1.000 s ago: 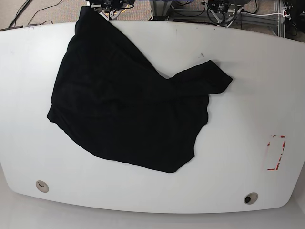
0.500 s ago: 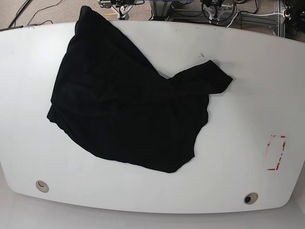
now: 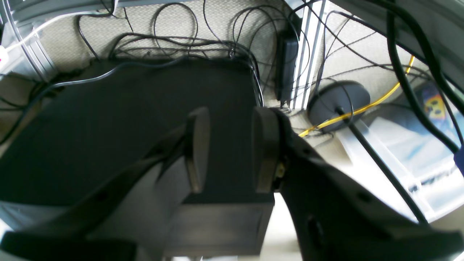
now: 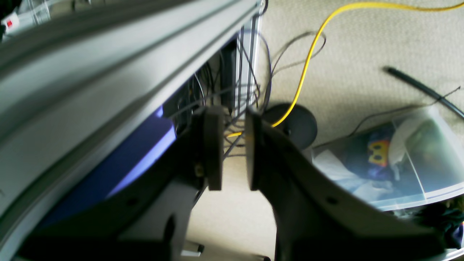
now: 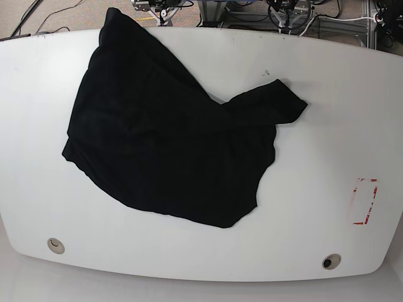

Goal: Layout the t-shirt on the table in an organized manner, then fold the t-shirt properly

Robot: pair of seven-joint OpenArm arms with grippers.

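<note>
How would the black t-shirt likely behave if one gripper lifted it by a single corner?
The t-shirt lies rumpled and folded over itself, so it probably hangs limp and bunches. One sleeve sticks out, likely trailing. On the smooth table it should slide easily.

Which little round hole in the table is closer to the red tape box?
The dark hole near the front edge of the table, just below the red tape box. The other hole sits far across, beyond the t-shirt.
</note>
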